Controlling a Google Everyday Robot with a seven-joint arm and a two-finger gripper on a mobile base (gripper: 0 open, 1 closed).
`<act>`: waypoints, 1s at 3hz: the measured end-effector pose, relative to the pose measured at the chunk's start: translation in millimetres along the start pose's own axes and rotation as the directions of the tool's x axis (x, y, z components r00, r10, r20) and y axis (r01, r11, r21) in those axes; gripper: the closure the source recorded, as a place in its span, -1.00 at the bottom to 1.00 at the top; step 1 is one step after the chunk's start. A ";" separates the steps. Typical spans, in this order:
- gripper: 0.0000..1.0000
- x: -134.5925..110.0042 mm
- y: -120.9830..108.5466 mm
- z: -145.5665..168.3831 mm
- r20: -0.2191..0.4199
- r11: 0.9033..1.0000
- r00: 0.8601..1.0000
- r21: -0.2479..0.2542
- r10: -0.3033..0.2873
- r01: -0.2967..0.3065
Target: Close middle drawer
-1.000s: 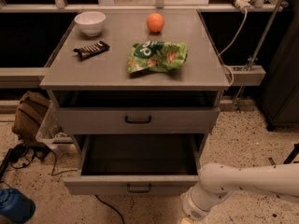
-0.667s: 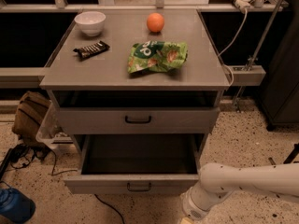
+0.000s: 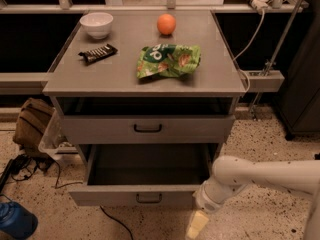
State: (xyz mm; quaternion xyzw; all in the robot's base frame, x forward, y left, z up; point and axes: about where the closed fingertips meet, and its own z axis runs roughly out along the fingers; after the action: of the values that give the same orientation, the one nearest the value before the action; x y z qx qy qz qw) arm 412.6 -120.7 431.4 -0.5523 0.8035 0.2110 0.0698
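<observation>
From where I stand, the end effector (image 3: 197, 227) sits low by the front right corner of the middle drawer (image 3: 110, 196). It runs off the bottom edge, so its whole shape can't be made out. The white arm (image 3: 270, 174) behind it is cut by the right edge, and its wrist covers the right end of the drawer front. The back of the drawer's tray is lost in shadow, as is the gap above the upper drawer (image 3: 100, 129). On the bench (image 3: 120, 76), the print on the green snack bag (image 3: 167, 60) and the dark bar wrapper (image 3: 98, 53) is too small to read. At lower left a blue object (image 3: 17, 223) is clipped by the corner.
</observation>
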 end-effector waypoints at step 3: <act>-1.00 -24.5 -74.1 -1.9 0.031 1.000 1.000 0.020 -0.005 0.004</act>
State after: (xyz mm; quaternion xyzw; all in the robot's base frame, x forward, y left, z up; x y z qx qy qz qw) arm 490.0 -122.7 422.1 -0.5500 0.8031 0.2113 0.0882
